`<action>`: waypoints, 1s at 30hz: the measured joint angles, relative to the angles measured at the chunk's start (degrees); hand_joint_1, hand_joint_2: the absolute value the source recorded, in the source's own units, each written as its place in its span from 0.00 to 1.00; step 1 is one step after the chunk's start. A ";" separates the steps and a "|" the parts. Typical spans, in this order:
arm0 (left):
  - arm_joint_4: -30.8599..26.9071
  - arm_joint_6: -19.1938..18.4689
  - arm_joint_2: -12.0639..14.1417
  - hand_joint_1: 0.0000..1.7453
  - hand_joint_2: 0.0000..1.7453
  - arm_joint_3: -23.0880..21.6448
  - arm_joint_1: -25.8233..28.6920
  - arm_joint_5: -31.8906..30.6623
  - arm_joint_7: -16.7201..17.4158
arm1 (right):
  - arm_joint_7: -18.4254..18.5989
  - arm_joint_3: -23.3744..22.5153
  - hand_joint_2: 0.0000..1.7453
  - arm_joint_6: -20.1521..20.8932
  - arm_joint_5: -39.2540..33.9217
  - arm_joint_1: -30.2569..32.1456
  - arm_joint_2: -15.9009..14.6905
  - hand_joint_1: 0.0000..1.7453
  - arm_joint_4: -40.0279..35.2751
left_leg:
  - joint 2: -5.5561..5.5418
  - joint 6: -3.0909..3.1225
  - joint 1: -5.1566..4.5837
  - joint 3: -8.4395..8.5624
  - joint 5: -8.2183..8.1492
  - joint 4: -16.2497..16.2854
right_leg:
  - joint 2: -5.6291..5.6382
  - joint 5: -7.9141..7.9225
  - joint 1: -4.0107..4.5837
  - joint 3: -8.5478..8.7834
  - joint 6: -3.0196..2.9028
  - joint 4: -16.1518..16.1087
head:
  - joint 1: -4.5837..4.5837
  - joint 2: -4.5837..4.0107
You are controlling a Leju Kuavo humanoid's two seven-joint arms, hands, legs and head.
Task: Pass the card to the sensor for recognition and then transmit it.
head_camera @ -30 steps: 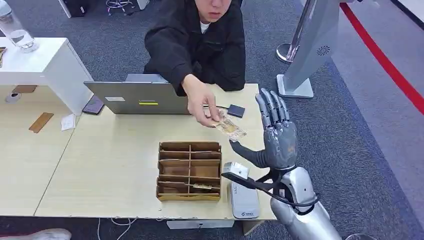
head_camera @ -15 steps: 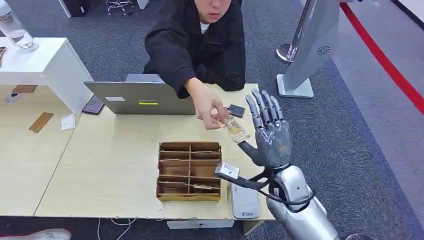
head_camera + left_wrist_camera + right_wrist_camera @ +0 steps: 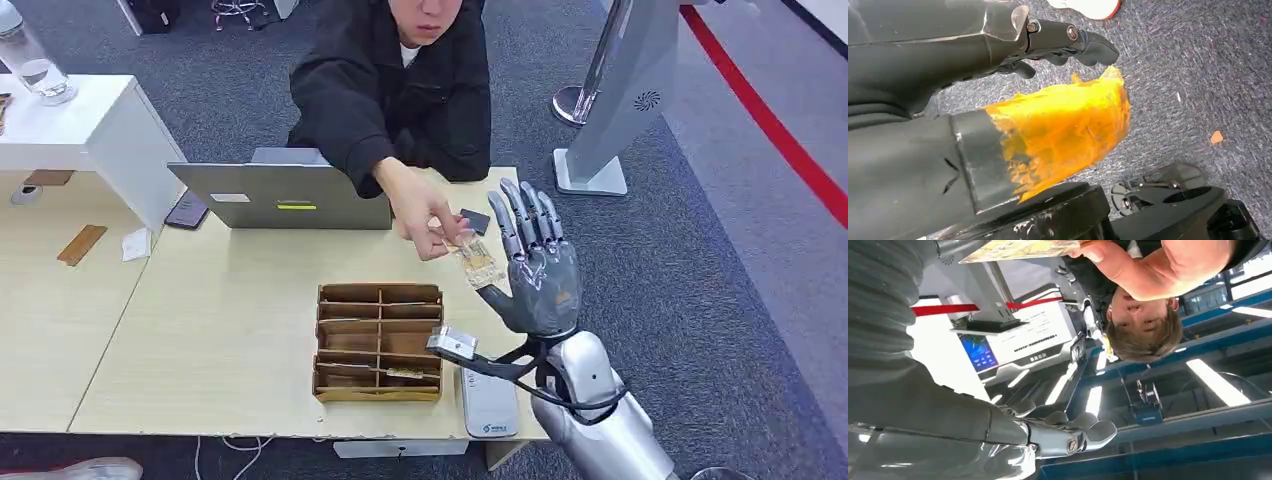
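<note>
Left hand hanging over the carpet, fingers extended, grasping nothing. Further right, above the bench: card pinched in the person's hand, long axis running toward the robot, near end touching or just short of the thumb. Right hand raised, released, fingers spread, barely moved. Sensor at the bench's near edge; its label too small to read.

The head view looks steeply down on the bench; both it and the close, upward-tilted right wrist view show the person.
</note>
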 joint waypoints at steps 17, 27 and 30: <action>0.00 -0.02 0.00 0.00 0.00 0.00 0.01 0.24 0.00 | 0.20 1.07 1.00 0.00 0.11 -0.73 -0.02 1.00 1.18 | 0.00 0.00 0.00 0.00 0.00 0.00 | 0.00 0.00 0.00 0.00 0.00 0.00 | 0.00 0.00; 0.00 -0.02 0.00 0.00 0.00 0.00 0.01 0.24 0.00 | 0.50 1.70 1.00 0.00 0.00 -1.26 -0.02 1.00 1.62 | -0.01 0.00 0.00 0.00 0.00 0.00 | 0.00 0.00 0.00 0.00 0.00 0.00 | 0.00 0.00; 0.00 -0.04 0.00 0.00 0.00 0.00 0.00 0.24 0.00 | 0.50 1.79 1.00 0.00 0.00 -1.26 -0.02 1.00 1.62 | 0.00 0.00 0.00 0.00 0.00 0.00 | 0.00 0.00 0.00 0.00 0.00 0.00 | 0.00 0.00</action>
